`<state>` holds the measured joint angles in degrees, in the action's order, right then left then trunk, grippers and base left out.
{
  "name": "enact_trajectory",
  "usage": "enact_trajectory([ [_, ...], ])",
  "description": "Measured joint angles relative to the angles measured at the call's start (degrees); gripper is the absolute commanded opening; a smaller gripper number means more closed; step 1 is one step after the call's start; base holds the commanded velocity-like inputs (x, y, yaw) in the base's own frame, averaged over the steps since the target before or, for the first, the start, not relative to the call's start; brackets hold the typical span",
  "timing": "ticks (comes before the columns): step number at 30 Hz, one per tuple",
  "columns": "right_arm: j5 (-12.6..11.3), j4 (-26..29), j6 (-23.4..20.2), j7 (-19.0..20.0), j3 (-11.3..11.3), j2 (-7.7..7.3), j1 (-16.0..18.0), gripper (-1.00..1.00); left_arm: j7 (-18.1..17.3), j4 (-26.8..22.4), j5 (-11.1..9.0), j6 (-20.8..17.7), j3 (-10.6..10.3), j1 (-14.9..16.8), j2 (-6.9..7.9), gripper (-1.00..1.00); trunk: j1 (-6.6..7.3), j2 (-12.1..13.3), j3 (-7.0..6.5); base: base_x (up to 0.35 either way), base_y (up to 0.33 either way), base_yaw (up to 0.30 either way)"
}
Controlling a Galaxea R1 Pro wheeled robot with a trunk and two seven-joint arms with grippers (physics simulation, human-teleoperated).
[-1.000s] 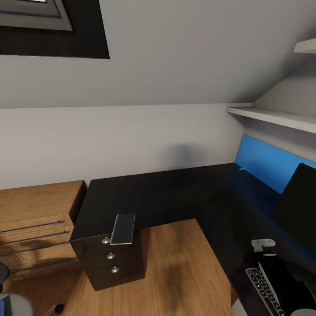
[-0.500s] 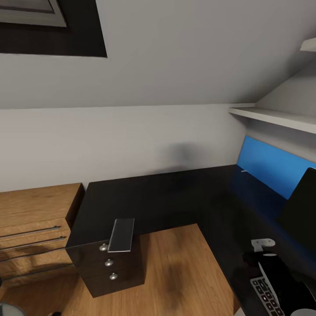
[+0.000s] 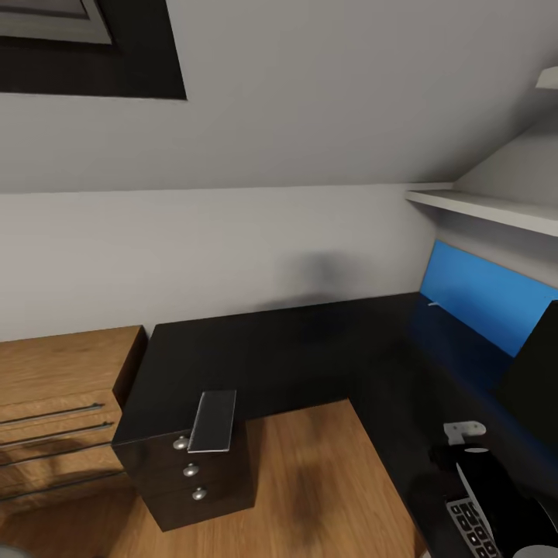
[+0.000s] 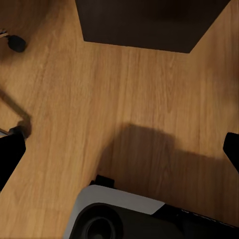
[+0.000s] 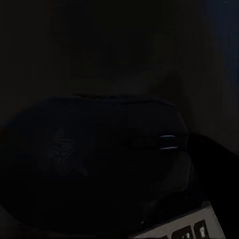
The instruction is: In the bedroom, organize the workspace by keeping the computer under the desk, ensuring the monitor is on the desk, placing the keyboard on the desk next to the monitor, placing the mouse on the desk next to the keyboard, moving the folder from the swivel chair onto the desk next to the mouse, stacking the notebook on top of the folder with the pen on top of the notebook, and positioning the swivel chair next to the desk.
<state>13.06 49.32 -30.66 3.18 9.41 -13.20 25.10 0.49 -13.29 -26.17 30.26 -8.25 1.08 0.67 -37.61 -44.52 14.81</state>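
The glossy black L-shaped desk (image 3: 271, 349) runs along the wall, with its drawer unit (image 3: 198, 480) at the near left end. The monitor (image 3: 539, 372) stands at the right edge of the head view, and a corner of the keyboard (image 3: 471, 527) shows below it. My right arm (image 3: 484, 480) reaches over that end of the desk. In the dark right wrist view the mouse (image 5: 99, 149) is held in my gripper, above a keyboard corner (image 5: 186, 231). My left gripper (image 4: 119, 149) hangs open over the wooden floor. A black castor (image 4: 17, 43) of the swivel chair stands nearby.
A flat grey slab (image 3: 213, 420) lies on the desk corner above the drawers. A light wooden dresser (image 3: 54, 403) stands left of the desk. A blue wall panel (image 3: 480, 298) and a white shelf (image 3: 488, 208) sit above the desk's right wing. My own base (image 4: 124, 214) shows below the left gripper.
The head view has shifted, so the chair's grey seat has slid out of its lower left corner and the monitor sits nearer the right edge. Nothing on the desk has moved.
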Motion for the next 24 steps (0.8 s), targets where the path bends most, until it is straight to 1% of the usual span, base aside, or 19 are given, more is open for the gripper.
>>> enact_trajectory([
  [5,0.0,-0.01,0.0,0.0,0.0,0.0,0.0,-1.0,0.04,0.0,-0.02,0.01,0.03,-0.02,0.0,1.0,-0.02,0.01,0.0,0.075,0.0,0.0],
  [15,0.02,-0.02,0.0,0.0,0.0,0.0,0.0,-1.0,0.06,0.0,-0.34,0.03,0.44,-0.03,0.0,1.0,-0.02,0.01,0.0,0.01,0.0,0.0],
  [24,0.01,-0.02,0.0,0.0,0.0,0.0,0.0,-1.0,0.07,0.0,-0.37,0.11,0.39,-0.02,-0.01,1.0,-1.99,-3.59,1.61,0.0,0.0,0.0],
])
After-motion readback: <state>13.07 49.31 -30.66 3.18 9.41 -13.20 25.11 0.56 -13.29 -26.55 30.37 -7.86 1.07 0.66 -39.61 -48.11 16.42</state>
